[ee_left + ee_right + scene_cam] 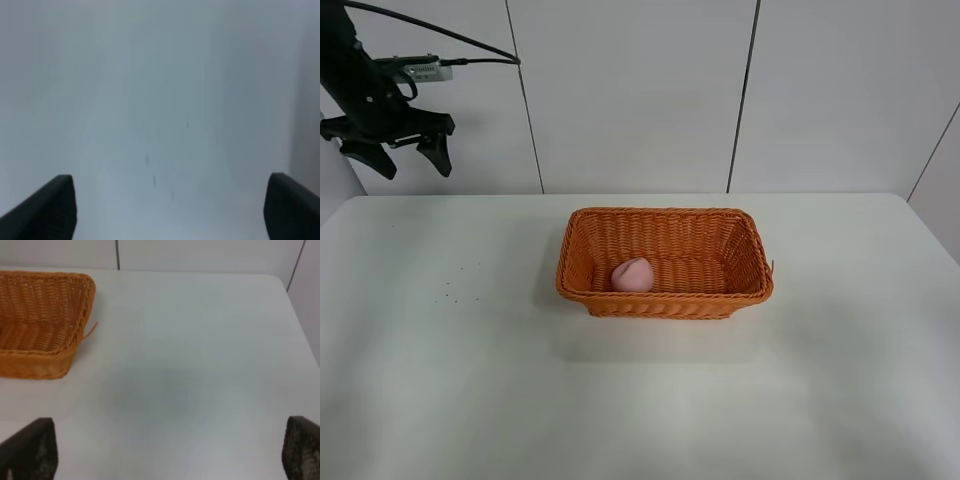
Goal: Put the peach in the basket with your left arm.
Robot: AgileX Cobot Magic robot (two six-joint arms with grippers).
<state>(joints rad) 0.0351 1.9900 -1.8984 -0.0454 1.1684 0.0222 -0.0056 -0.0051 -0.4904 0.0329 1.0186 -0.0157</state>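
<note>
The pale-pink peach (pixel 632 275) lies inside the orange wicker basket (pixel 665 297), near its front left corner, in the exterior high view. My left gripper (pixel 405 157) is raised at the far left, well above the table and away from the basket; it is open and empty. In the left wrist view its fingertips (pixel 47 210) stand wide apart over bare white table. My right gripper (pixel 167 452) is open and empty; its wrist view shows the basket's right end (pixel 60 352). The right arm is out of the exterior view.
The white table (pixel 640 400) ends at a white panelled wall (pixel 630 90) behind the basket. A few small dark specks (pixel 460 285) mark the table left of the basket. A loose wicker strand (pixel 91 330) sticks out at the basket's right corner.
</note>
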